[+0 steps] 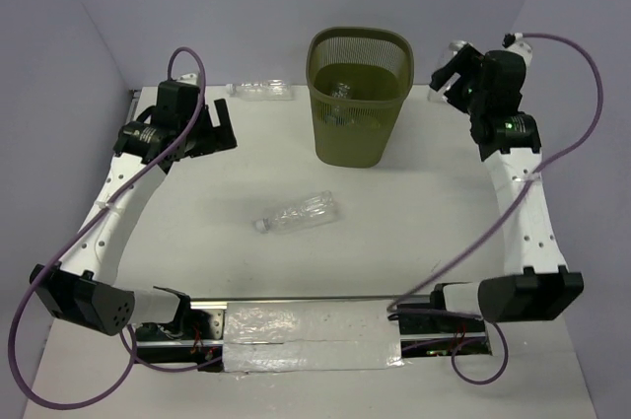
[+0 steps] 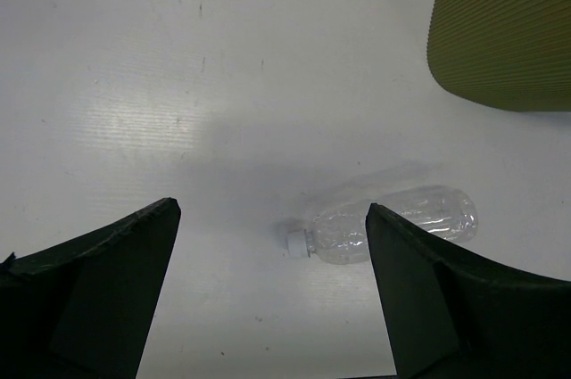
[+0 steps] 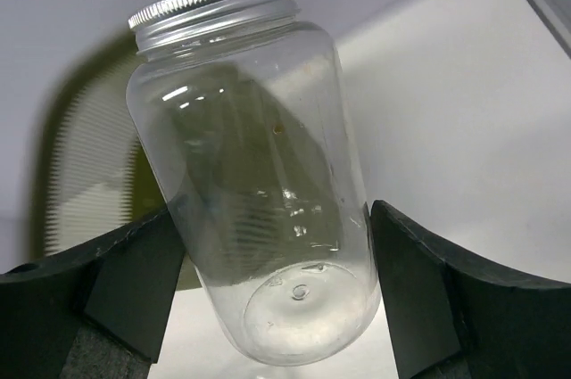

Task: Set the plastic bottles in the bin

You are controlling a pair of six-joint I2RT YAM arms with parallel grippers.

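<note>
Top external view: the green mesh bin [image 1: 355, 138] stands near the back of the white bench [image 1: 197, 242]. The middle bottle [image 1: 296, 214] lies on its side well in front of the bin, with its white cap pointing left. The back bottle [image 1: 261, 90] lies by the far edge, left of the bin. Something clear [image 1: 340, 91] shows inside the bin. Any writing on them is too small to read.

The right gripper [image 1: 449, 74] hangs just right of the bin's rim. The right wrist view shows what it has. Its jaws pinch a fat clear bottle [image 3: 259, 174] with a ribbed silver lid.

The left gripper [image 1: 209, 135] hangs left of the bin. The left wrist view shows its jaws spread wide, holding nothing. 1 bottle lies on the bench below them. I cannot tell which of the 2 it is.
</note>
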